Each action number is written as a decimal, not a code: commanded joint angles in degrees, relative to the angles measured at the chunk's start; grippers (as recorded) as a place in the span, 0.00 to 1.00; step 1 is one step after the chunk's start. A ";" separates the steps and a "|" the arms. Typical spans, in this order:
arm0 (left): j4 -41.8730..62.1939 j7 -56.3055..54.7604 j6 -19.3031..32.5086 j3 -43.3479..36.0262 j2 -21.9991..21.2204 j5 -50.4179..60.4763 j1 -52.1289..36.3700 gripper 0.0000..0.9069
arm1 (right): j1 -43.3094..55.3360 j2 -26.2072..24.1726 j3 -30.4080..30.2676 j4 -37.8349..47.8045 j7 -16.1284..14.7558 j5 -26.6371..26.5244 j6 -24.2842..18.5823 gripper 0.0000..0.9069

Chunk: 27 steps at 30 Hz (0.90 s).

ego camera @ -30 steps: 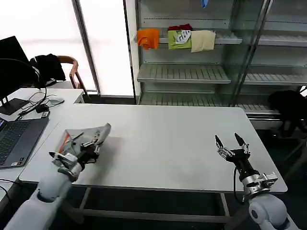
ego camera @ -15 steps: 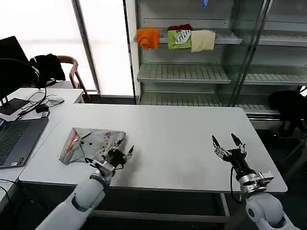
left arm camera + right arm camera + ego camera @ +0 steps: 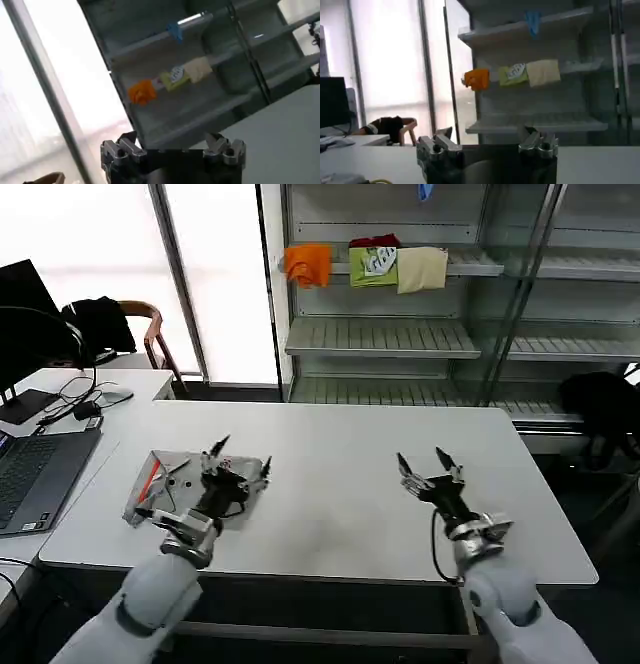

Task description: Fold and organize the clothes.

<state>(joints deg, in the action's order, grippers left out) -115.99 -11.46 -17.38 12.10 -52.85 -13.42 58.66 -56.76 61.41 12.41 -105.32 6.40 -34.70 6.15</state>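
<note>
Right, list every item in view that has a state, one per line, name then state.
grey shirt: folded into a compact bundle, lying on the table, orange collar lining showing.
left gripper: open, over the shirt's right edge.
right gripper: open, empty, above bare table.
shelf garments: folded, side by side on the shelf.
laptop: lid open.

White table (image 3: 350, 484): folded grey shirt (image 3: 185, 479) lying near left front edge.
</note>
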 commanded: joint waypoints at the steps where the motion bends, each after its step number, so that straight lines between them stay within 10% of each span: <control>1: -3.12 5.97 -1.35 22.35 0.49 -11.42 6.02 1.00 | 17.51 17.11 -20.94 16.54 3.54 2.94 8.88 1.00; 27: 0.20 8.43 -1.31 19.36 -1.67 -9.77 5.62 1.00 | 19.75 28.31 -29.73 27.10 2.26 3.29 9.65 1.00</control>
<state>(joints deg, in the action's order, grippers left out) -115.91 -3.89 -18.55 30.27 -54.43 -22.49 63.64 -38.69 86.16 -14.60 -81.24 8.37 -29.65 15.26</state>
